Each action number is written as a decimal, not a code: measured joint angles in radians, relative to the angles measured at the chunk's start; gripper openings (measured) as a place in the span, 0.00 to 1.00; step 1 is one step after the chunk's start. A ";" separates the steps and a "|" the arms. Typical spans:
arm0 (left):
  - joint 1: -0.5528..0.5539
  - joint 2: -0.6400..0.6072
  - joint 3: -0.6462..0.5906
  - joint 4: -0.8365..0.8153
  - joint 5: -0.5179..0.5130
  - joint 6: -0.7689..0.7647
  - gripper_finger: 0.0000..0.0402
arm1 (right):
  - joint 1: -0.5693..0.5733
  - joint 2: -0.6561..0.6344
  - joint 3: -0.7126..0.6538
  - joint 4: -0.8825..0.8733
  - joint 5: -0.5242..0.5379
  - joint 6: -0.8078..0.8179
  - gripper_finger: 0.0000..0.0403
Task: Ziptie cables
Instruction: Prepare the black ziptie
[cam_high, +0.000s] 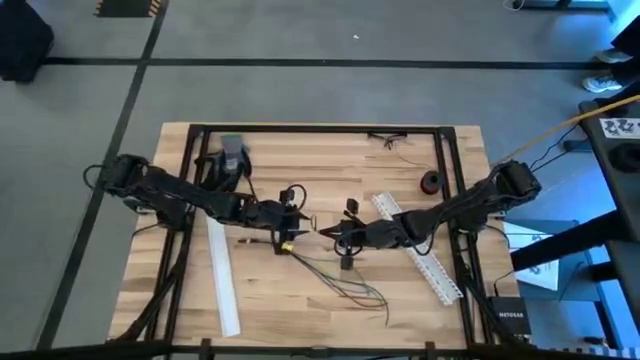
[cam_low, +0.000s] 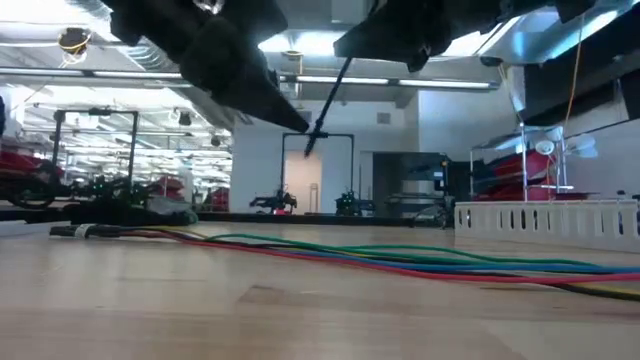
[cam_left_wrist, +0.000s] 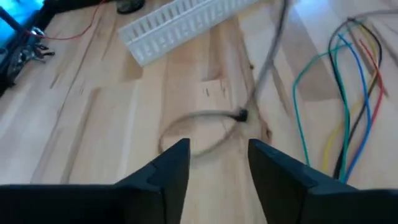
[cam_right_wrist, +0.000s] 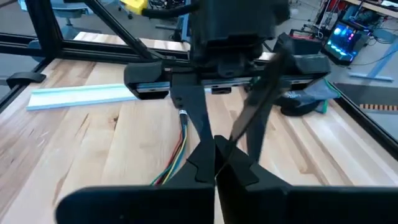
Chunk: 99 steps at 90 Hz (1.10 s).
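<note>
Right tool (cam_right_wrist: 214, 163) is clenched on the ziptie (cam_right_wrist: 258, 102) — the thin black strip slants up from its fingertips above the middle of the surface (cam_high: 300, 310). Left tool (cam_left_wrist: 217, 165) hangs released facing it, fingers apart. Cables (cam_high: 340, 278) lie on the wood just beside both — fanning toward the near edge.

"NETGEAR" on the black box (cam_high: 509, 321) at the table's lower right edge.

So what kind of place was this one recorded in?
Most likely a robotics lab or workshop: a wooden table in a black metal frame, rows of similar framed workstations behind it, and open ceilings with strip lights.
</note>
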<state>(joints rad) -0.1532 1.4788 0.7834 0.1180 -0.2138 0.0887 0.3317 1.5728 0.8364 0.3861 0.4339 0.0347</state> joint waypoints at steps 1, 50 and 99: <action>0.000 0.000 0.000 0.003 0.006 0.000 0.42 | 0.000 0.000 0.000 0.000 0.000 0.003 0.00; -0.035 0.125 0.000 0.168 0.015 0.189 0.40 | 0.000 0.002 -0.002 0.006 0.002 0.013 0.00; -0.034 0.126 0.000 0.196 0.027 0.170 0.13 | 0.001 0.002 -0.002 0.006 0.003 0.014 0.00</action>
<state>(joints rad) -0.1871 1.6047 0.7835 0.3140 -0.1864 0.2585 0.3325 1.5753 0.8349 0.3920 0.4370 0.0490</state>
